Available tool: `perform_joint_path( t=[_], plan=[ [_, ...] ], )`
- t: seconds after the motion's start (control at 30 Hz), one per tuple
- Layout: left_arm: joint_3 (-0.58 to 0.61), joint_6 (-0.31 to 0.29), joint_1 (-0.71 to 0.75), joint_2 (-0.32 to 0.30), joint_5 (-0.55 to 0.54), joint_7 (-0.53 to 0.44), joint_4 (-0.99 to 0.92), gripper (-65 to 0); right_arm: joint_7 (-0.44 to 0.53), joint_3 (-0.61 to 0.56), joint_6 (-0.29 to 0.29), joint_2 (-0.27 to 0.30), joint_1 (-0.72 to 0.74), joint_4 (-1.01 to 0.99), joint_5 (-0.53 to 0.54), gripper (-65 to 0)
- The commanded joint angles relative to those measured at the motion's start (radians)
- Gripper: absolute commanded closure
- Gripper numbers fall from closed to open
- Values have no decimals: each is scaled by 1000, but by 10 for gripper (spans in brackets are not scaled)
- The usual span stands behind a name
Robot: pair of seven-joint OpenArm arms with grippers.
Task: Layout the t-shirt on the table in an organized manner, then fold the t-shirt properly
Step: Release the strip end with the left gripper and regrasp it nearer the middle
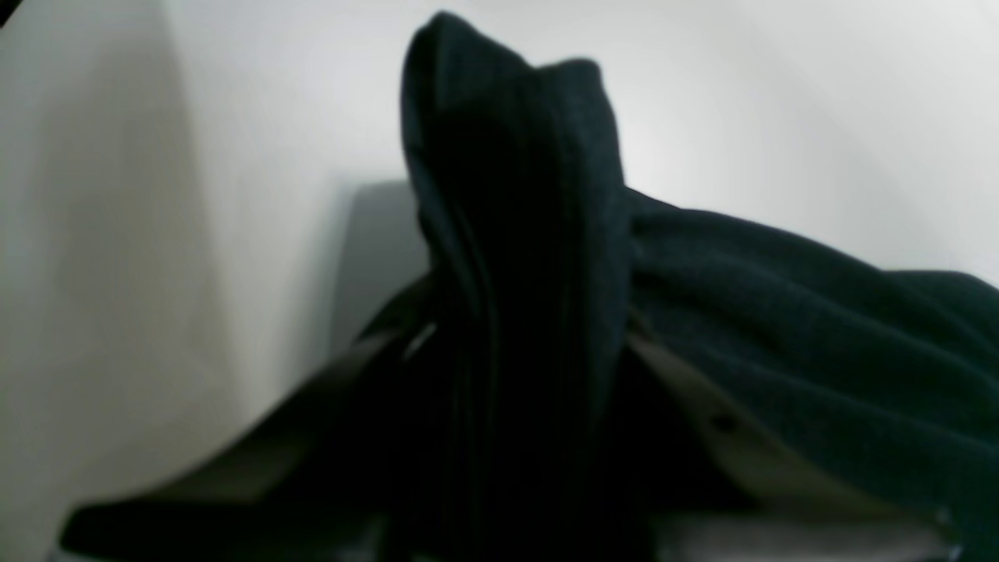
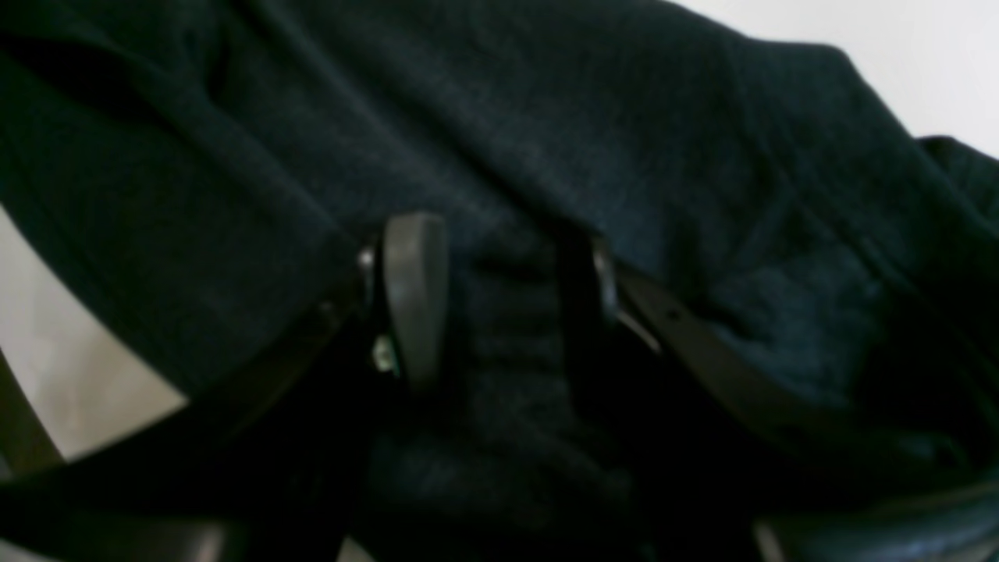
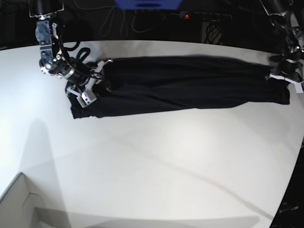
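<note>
The black t-shirt (image 3: 190,85) lies stretched in a long wrinkled band across the far part of the white table (image 3: 152,156). My right gripper (image 3: 95,83) is part open over its end on the base view's left. In the right wrist view the grey pads (image 2: 414,297) stand on either side of a fold of t-shirt (image 2: 546,117), with the gripper (image 2: 499,297) part open around it. My left gripper (image 3: 280,76) is at the opposite end, on the base view's right. In the left wrist view a bunched ridge of t-shirt (image 1: 780,312) rises from between that gripper's (image 1: 523,343) fingers, hiding their tips.
A pale cardboard box corner (image 3: 19,204) sits at the table's near left edge. Cables (image 3: 118,19) hang behind the curved far edge. White tabletop stretches in front of the shirt.
</note>
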Motion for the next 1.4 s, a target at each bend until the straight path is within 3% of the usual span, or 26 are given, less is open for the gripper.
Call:
perform_joint_path(
  t=[0.0, 0.23, 0.47, 0.67, 0.83, 1.0, 1.37],
  plan=[
    [-20, 11, 1, -20, 4, -11, 43, -3, -20, 3, -14, 12, 6, 5, -14, -244],
    [-39, 11, 10, 35, 13, 82, 314, -2, -20, 3, -14, 10, 8, 8, -12, -244],
    [-25, 11, 27, 186, 92, 176, 581, -2, -18, 5, -14, 10, 2, 47, -9, -244],
    [197, 11, 70, 312, 337, 171, 733, -2, -18, 11, -14, 10, -17, 166, -8, -248],
    [345, 19, 108, 376, 434, 171, 776, -2, -18, 13, -14, 10, -41, 244, -8, -248],
    [448, 22, 136, 396, 492, 171, 764, -2, -18, 52, -15, 9, -69, 297, -8, -248],
    [589, 27, 133, 410, 494, 175, 733, -5, -20, 105, -15, -11, -90, 310, -6, -248]
  ],
)
